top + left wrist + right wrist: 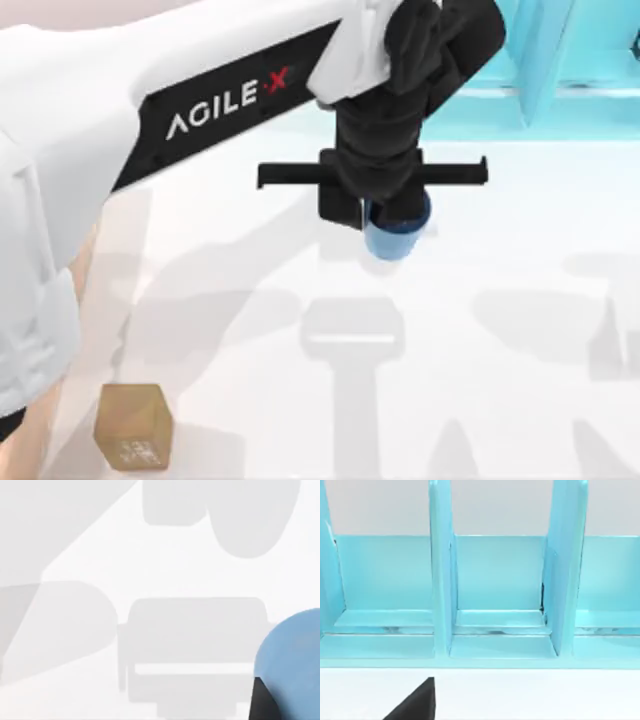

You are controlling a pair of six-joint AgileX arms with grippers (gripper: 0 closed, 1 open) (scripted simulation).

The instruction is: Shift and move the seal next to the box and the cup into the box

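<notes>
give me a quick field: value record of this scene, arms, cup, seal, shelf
left gripper: reached out over the table, clamped on the cup
cup: blue, under the gripper, held clear above the table, its shadow lying apart on the surface
seal: golden-tan block on the table near the top view's lower left, untouched
table: white
shelf unit: cyan, open compartments, at the table's far edge
right gripper: facing the shelf unit

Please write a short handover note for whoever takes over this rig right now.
Left gripper: reached out over the table's middle, shut on the cup, which seems lifted.
Right gripper: its wrist view faces the cyan shelf unit.
Seal: on the table near the top view's lower left, untouched.
Done: cup grasped.
Left: put the cup in the box, then move the seal beside it.
</notes>
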